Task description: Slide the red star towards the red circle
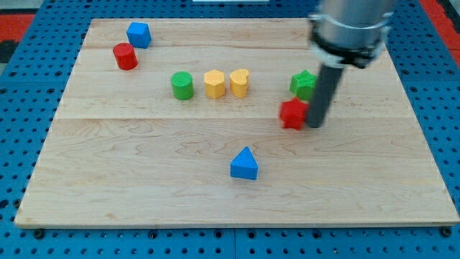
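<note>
The red star (292, 114) lies right of the board's middle. My tip (315, 125) stands right against the star's right side, apparently touching it. The rod rises from there to the arm's grey body at the view's top. The red circle, a short red cylinder (125, 56), stands far off at the view's upper left. A green star (304, 83) sits just above the red star, next to the rod.
A blue block (139, 34) sits above and right of the red circle. A green cylinder (182, 85), a yellow hexagon (214, 83) and a yellow heart (239, 83) form a row between star and circle. A blue triangle (244, 164) lies lower middle. The wooden board (108, 180) ends at blue surround.
</note>
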You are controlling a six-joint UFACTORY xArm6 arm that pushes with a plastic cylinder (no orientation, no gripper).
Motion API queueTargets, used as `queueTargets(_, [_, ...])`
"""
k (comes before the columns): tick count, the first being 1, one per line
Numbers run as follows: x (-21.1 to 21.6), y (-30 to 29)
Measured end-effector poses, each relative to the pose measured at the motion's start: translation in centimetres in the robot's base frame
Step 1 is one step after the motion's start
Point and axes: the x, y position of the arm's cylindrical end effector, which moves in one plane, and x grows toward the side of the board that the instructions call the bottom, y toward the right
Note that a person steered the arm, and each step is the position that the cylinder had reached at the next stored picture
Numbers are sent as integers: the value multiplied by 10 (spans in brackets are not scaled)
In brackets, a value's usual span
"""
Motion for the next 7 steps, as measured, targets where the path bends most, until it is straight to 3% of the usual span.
queueTargets(1, [1, -38])
queueTargets(2, [-19, -11])
queueTargets(3, [-20, -20])
queueTargets(4, [-20, -103])
queueTargets(5, [-1, -129])
queueTargets(6, [13, -127])
queueTargets(7, [-9, -71])
